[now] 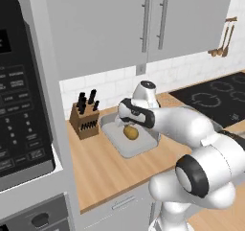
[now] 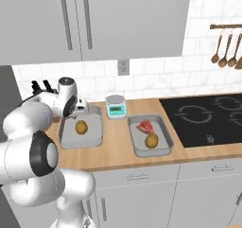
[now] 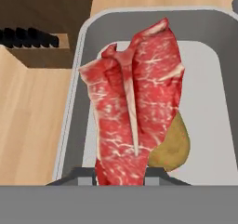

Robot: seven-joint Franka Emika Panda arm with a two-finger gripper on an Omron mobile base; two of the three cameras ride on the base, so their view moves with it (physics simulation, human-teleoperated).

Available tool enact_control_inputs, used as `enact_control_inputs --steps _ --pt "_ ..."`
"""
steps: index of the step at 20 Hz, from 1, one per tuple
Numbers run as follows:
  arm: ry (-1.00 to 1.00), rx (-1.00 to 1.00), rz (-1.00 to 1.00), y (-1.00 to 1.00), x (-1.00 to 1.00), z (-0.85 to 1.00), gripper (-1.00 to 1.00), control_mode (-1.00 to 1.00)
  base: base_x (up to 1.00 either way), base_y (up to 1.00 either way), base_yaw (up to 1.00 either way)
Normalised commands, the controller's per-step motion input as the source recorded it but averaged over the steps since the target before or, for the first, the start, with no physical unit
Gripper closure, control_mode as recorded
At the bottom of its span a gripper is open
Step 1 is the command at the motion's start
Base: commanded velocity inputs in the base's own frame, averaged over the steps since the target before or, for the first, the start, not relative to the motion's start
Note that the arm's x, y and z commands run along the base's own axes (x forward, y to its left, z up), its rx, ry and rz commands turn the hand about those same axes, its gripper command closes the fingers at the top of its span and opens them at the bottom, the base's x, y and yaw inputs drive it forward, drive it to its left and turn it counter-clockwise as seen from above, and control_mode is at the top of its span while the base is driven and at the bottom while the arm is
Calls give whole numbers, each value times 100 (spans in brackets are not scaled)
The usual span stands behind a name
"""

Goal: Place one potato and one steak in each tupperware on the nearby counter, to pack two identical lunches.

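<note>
Gripper (image 3: 120, 174) clamped on the steak (image 3: 135, 102); the jaws pinch its near end and the rest hangs away from the hand over the left tray (image 3: 209, 69). Fingertips show dark on either side of the meat at the bottom of the hand view.

Handling, as a guess: the steak looks soft and floppy, folded along a pale central seam, so it will drape and swing, not hold shape. Probably light, possibly slick. The edge pinch works for carrying, but the free end will land first and may fold or catch on the rim. A grip nearer the middle would swing less; cannot tell how deep the current bite is.

One potato (image 3: 174, 146) lies in the left tray directly under the hanging steak, partly covered by it in the hand view. It looks hard, round and liable to roll if nudged. Whether steak and potato touch cannot be told.

The right tray (image 2: 163, 149) already holds a steak and a potato (image 2: 151, 141), so judged from this layout it is packed, and the left one lacks only the steak.

Arm pose: hand (image 1: 136, 112) sits low over the left tray, pointing down, wrist bent sharply, forearm reaching across the counter (image 1: 103, 170) from the base. In the right base view the hand (image 2: 73, 104) hangs above the tray's far end, the potato (image 2: 81, 127) visible just in front.

Nearby: knife block (image 1: 84, 120) left of the left tray, scale (image 2: 115, 107) between the trays toward the wall, stovetop (image 2: 208, 118) to the right.
</note>
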Motion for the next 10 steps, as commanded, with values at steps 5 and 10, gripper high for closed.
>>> enact_control_inputs --steps 5,10 --pt "9 -5 0 36 87 -62 -100 -100 0 0 0" --pt "0 0 0 -7 3 0 -100 -100 0 0 0"
